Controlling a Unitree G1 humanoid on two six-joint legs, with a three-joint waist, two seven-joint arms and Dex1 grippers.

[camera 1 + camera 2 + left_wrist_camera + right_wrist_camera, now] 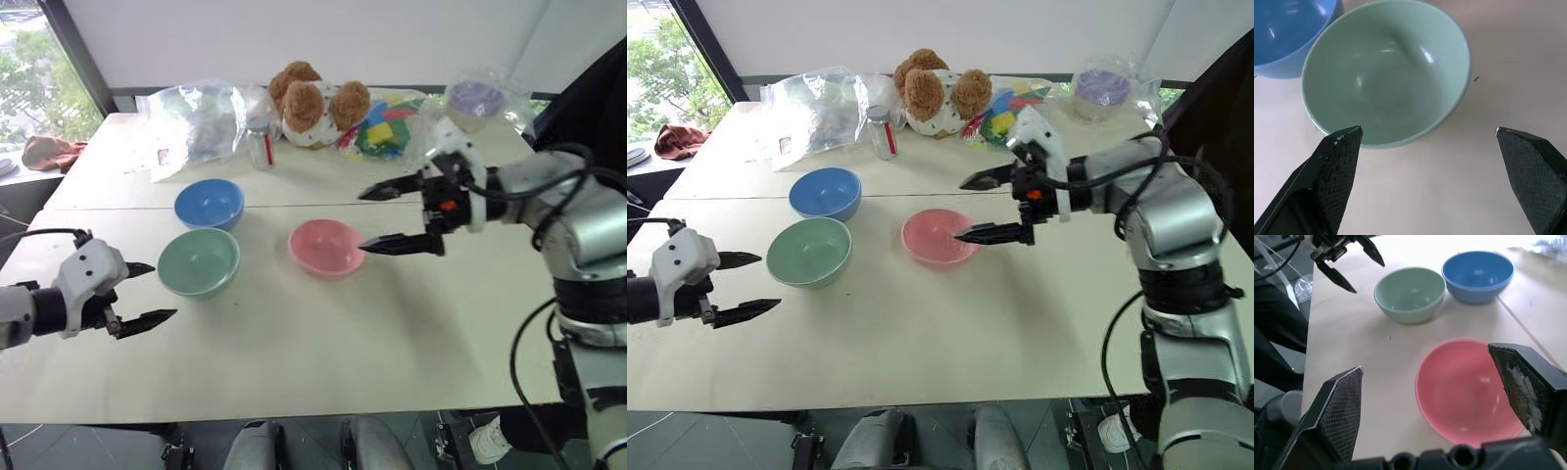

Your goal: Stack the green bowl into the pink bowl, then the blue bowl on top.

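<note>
Resting on the pale table [392,333], three bowls, none stacked, each upright and empty. Green bowl [199,261]: just ahead of the left gripper [147,292], whose fingers stand wide apart, holding nothing. Blue bowl [209,204]: just beyond the green one, farther from that gripper, nearly touching it. Pink bowl [327,248]: directly below and just in front of the right gripper [370,217], fingers spread wide, empty, raised above the table. Beyond both grippers at the table's far edge: stuffed bear [313,102], plastic bags [196,122], small jar [260,149].
</note>
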